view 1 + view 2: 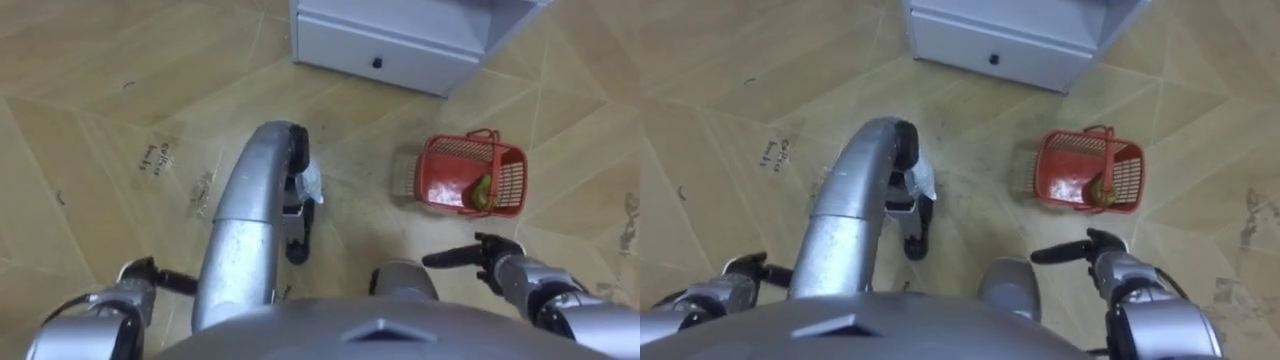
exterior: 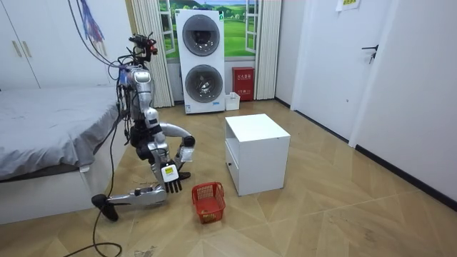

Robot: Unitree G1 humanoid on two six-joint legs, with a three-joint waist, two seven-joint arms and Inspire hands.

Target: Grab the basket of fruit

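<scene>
The red plastic fruit basket stands on the wood floor ahead and to my right, its handle upright. A yellow-green fruit lies in its near corner. My right hand hovers short of the basket, a little nearer to me, with fingers straight and nothing in it. My left hand hangs low at the lower left, fingers relaxed and empty. In the room view I kneel on one knee beside the basket, and my right hand hangs a short way from its rim.
A white cabinet with a drawer stands just past the basket, also in the room view. A bed is behind me. Two stacked washing machines stand at the far wall.
</scene>
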